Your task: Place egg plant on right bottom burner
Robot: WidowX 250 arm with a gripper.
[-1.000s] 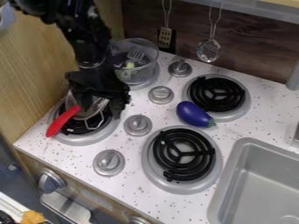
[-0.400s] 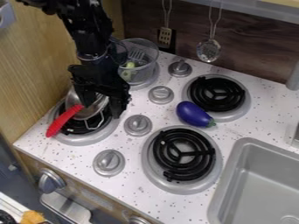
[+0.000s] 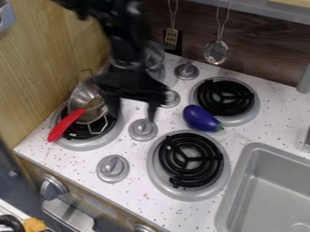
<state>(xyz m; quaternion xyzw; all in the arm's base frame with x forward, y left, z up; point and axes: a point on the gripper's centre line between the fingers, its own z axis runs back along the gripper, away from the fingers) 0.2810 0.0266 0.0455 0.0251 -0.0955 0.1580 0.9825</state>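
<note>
Purple eggplant (image 3: 201,118) lies near the back right burner; fingers (image 3: 152,108) wide apart; an off-centre pinch could roll it away.

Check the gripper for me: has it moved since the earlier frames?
Yes. The gripper has shifted rightward in the picture, from above the front left burner toward the nearby round knob, which has stayed put.

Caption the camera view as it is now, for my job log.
Purple toy eggplant lying beside the back right burner, black gripper open near the stove knobs.
</note>
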